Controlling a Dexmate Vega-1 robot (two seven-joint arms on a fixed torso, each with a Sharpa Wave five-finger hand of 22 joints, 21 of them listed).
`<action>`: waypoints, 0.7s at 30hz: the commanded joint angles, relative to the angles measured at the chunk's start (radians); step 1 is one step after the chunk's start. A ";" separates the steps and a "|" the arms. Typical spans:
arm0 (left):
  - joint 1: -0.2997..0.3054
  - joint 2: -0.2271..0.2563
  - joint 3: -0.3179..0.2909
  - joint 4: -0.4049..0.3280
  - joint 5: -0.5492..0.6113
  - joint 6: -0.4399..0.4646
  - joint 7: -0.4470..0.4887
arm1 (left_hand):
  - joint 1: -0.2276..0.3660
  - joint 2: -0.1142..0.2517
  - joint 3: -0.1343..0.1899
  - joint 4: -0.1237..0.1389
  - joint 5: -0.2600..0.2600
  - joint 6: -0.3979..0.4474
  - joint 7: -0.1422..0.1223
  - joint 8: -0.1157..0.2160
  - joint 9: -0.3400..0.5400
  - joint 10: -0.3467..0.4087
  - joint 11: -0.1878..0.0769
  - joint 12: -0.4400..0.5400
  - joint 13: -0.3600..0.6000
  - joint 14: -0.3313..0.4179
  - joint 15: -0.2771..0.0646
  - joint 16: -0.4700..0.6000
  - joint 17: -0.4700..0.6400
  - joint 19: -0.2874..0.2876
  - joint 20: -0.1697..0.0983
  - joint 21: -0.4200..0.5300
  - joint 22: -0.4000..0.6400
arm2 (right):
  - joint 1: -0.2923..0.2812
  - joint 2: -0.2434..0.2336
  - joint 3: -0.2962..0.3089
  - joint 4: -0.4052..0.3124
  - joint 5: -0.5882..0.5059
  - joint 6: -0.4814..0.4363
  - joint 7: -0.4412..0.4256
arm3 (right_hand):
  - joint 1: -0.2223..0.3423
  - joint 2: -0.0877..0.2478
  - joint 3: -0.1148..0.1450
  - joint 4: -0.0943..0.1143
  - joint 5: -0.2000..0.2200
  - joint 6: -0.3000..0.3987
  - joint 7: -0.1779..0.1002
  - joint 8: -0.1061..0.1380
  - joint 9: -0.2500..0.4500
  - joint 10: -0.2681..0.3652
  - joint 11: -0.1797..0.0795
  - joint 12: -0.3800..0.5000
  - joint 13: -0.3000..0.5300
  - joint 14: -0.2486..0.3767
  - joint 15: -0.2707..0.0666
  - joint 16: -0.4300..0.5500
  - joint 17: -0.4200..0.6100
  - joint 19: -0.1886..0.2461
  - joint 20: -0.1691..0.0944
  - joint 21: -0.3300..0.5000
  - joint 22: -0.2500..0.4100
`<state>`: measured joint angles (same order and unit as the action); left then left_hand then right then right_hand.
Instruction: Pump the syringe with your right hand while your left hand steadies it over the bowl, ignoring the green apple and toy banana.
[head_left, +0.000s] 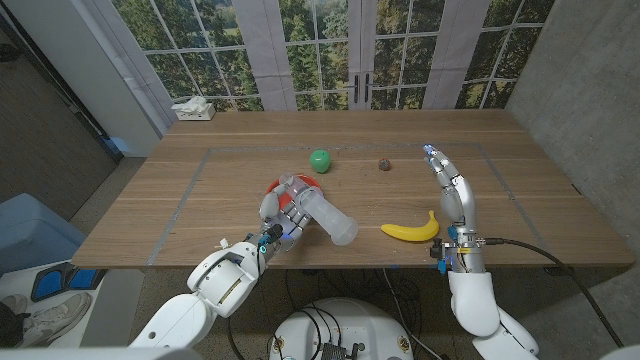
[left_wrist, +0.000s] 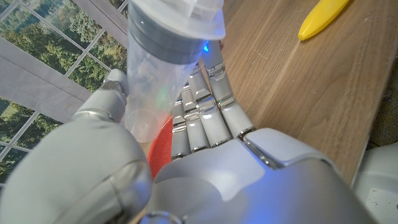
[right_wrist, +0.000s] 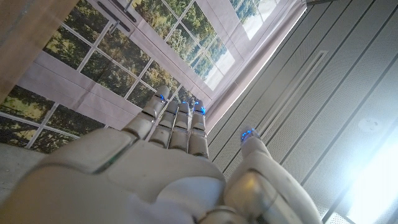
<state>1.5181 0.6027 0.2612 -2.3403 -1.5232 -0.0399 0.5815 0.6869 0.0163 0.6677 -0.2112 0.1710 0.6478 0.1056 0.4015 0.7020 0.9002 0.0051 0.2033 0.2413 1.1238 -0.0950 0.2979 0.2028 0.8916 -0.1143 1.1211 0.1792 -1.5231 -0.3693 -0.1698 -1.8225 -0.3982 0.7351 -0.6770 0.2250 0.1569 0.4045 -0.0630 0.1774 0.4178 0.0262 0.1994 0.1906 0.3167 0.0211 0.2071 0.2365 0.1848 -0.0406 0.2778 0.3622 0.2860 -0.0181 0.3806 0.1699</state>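
The desk (head_left: 400, 215) carries everything here, a broad wooden top with a window wall behind it. My left hand (head_left: 283, 212) grips the syringe (head_left: 328, 217) around its barrel, near the front edge of the desk. The syringe is a fat, clear plastic tube, tilted, its capped end reaching toward the toy banana (head_left: 411, 230). It looks stiff and light, with a smooth wall that could slip in my fingers, so a full wrap around the barrel suits it. The plunger end (left_wrist: 180, 15), white with a grey collar, is where I judge my right hand should press.

The bowl (head_left: 287, 195) sits under my left hand, red, mostly hidden by my fingers; I cannot tell what is in it. The barrel looks empty through its clear wall, though I cannot be sure.

My right hand (head_left: 448, 180) stands apart on the other side of the toy banana, fingers straight and spread, holding nothing.

Beyond the bowl lies the green apple (head_left: 319, 159), and a small dark object (head_left: 383, 164) sits near it.
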 joint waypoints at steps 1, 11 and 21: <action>-0.010 -0.002 -0.001 0.008 -0.016 0.014 -0.009 | 0.115 0.169 0.145 0.086 0.004 0.005 0.002 0.083 0.005 0.210 -0.207 -0.002 -0.001 0.126 -0.135 0.001 0.002 0.005 -0.083 0.006 0.004 | -0.034 0.024 -0.001 -0.012 -0.190 0.029 -0.104 | -0.010 -0.001 0.001 0.007 0.000 0.005 -0.008 0.001 0.003 0.016 0.001 0.009 0.001 0.011 -0.009 0.008 0.002 0.012 -0.001 -0.005 0.004; -0.009 -0.002 -0.007 0.014 -0.021 0.016 -0.020 | 0.110 0.169 0.150 0.083 0.004 0.009 0.002 0.087 0.005 0.214 -0.208 -0.002 -0.005 0.128 -0.136 -0.001 0.003 0.005 -0.084 0.009 0.005 | -0.041 0.012 -0.031 -0.025 -0.299 0.007 -0.203 | -0.012 0.002 0.001 0.009 0.003 0.008 -0.012 0.001 0.002 0.022 -0.003 0.010 -0.001 0.013 -0.018 0.008 0.002 0.018 -0.008 -0.008 0.004; -0.019 -0.002 -0.005 0.030 -0.025 0.024 -0.042 | 0.105 0.169 0.155 0.080 0.004 0.010 0.003 0.090 0.004 0.217 -0.207 -0.002 -0.009 0.129 -0.136 -0.003 0.004 0.005 -0.084 0.012 0.005 | -0.044 -0.030 -0.090 -0.034 -0.364 -0.032 -0.285 | 0.012 0.011 0.017 -0.008 0.009 0.002 -0.021 -0.001 0.001 0.017 -0.013 0.007 -0.004 0.011 -0.032 0.003 -0.005 0.017 -0.016 -0.016 0.003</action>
<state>1.5075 0.6017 0.2560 -2.3248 -1.5448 -0.0224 0.5629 0.6869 0.0163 0.6677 -0.2112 0.1699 0.6449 0.1085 0.4015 0.7031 0.9004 0.0054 0.2035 0.2321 1.1238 -0.0950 0.2940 0.2025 0.8934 -0.1161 1.1253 0.1789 -1.5608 -0.3664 -0.2071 -1.8460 -0.6701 0.7403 -0.8676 0.2173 0.1490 0.4090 -0.0677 0.1783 0.4194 0.0138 0.1994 0.1907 0.3325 0.0160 0.2118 0.2321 0.1879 -0.0374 0.2816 0.3577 0.2984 -0.0305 0.3691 0.1699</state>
